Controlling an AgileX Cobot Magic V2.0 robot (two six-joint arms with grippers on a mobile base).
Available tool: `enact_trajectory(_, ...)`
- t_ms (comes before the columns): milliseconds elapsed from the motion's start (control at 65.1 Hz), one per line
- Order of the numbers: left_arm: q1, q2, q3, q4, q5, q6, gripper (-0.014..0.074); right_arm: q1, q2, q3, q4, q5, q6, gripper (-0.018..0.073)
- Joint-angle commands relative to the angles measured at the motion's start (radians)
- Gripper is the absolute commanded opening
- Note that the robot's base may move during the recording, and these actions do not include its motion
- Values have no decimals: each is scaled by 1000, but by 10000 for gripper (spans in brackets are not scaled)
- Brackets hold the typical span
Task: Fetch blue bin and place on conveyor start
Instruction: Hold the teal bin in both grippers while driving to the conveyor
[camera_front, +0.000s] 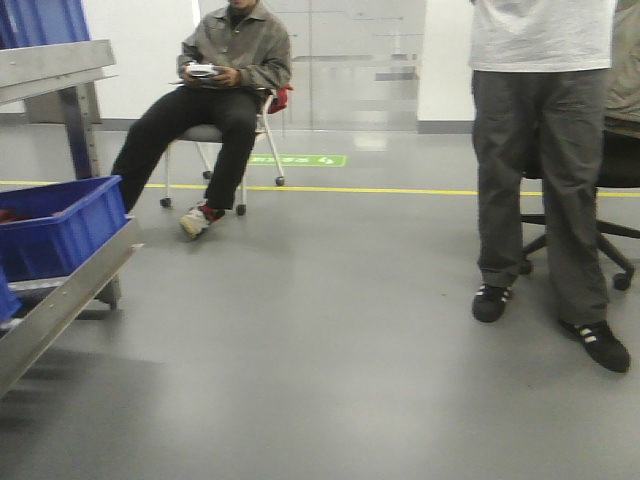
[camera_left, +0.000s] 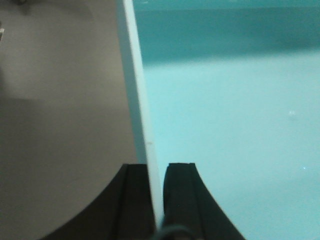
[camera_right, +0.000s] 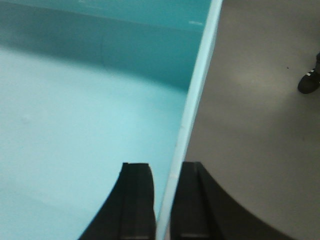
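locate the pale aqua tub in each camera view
Front view: not in it.
Left wrist: aqua tub fills the right side, its wall clamped in the left pincer.
Right wrist: aqua tub fills the left side, wall clamped in the right pincer.
Shared landmark: the grey floor.

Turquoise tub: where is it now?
The turquoise tub is held between the arms: left gripper pinches its left wall, right gripper its right wall, grey floor outside, wrist views only.
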Motion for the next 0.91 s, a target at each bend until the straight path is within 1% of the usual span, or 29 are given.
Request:
enact_trajectory(0, -3, -10, -9, 13, -40, 14, -111, -2, -18, -10, -10, -37, -25, -153)
enact_trajectory(890, -3, -10, -9, 13, -40, 14, -111, -2, -18, -10, -10, -37, -25, -153)
